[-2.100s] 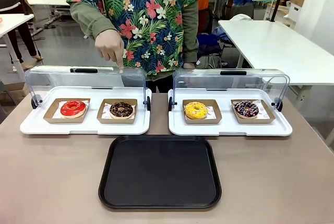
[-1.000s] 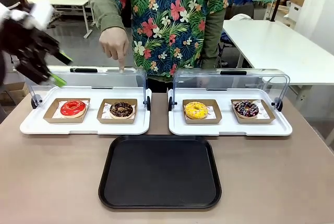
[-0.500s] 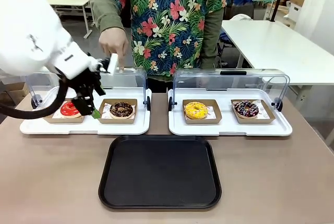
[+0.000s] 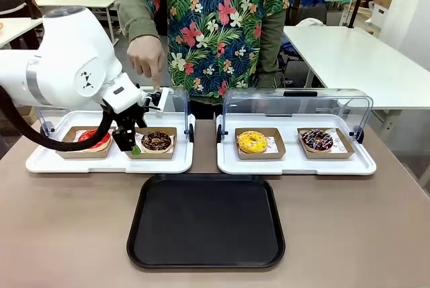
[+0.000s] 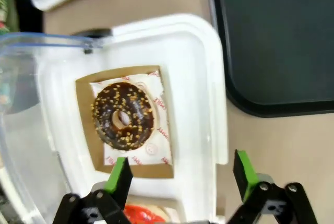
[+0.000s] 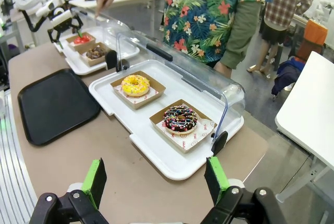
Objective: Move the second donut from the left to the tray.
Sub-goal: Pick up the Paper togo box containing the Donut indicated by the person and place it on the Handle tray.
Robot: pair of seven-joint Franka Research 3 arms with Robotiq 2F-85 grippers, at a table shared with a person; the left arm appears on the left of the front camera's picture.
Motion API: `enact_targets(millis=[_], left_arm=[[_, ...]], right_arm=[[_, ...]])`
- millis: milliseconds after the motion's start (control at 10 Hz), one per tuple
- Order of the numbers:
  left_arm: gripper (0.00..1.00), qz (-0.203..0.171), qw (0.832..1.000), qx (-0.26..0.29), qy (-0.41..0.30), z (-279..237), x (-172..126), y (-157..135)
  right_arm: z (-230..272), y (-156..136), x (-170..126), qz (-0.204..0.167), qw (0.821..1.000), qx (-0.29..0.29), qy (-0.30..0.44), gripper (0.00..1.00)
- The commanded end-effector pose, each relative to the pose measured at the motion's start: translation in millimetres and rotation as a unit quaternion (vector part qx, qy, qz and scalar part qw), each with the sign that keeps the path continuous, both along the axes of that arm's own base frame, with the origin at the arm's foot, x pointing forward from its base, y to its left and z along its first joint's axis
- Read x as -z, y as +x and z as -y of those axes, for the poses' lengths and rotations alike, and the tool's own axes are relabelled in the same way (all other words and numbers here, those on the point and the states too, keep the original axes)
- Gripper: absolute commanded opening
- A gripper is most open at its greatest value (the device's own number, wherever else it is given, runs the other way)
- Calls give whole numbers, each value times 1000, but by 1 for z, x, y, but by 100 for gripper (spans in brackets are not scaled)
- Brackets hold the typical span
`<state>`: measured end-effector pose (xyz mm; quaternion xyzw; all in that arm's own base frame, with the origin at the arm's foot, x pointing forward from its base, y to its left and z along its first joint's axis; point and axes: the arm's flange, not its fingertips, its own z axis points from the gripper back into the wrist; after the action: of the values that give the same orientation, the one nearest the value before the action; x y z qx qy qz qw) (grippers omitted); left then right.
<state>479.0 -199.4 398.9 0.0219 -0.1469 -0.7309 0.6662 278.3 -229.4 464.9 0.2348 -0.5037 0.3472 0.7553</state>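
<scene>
The fat, round white robot arm [image 4: 74, 66] has a thick black cable [image 4: 57, 146] hanging under it. The left gripper [image 5: 180, 174] and right gripper [image 6: 156, 178] are black with bright green pads [image 5: 120, 173].

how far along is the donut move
Nothing delivered yet: the black tray is bare. In hand: the robot's left hand hovers open by the chocolate donut, which sits in its cardboard holder, not gripped. Left: grasp it, lift it, set it on the tray.
</scene>
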Motion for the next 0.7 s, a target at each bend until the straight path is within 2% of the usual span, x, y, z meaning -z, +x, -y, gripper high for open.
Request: enact_targets(millis=[0, 400, 600], left_arm=[[100, -2, 1000, 1, 2, 2, -3, -10], [100, -2, 1000, 3, 1, 3, 0, -2], [100, -9, 999, -42, 18, -4, 11, 20]], right_arm=[[1, 3, -1, 21, 1000, -1, 4, 100], [1, 3, -1, 21, 1000, -1, 4, 100], [1, 3, -1, 21, 1000, -1, 4, 100]])
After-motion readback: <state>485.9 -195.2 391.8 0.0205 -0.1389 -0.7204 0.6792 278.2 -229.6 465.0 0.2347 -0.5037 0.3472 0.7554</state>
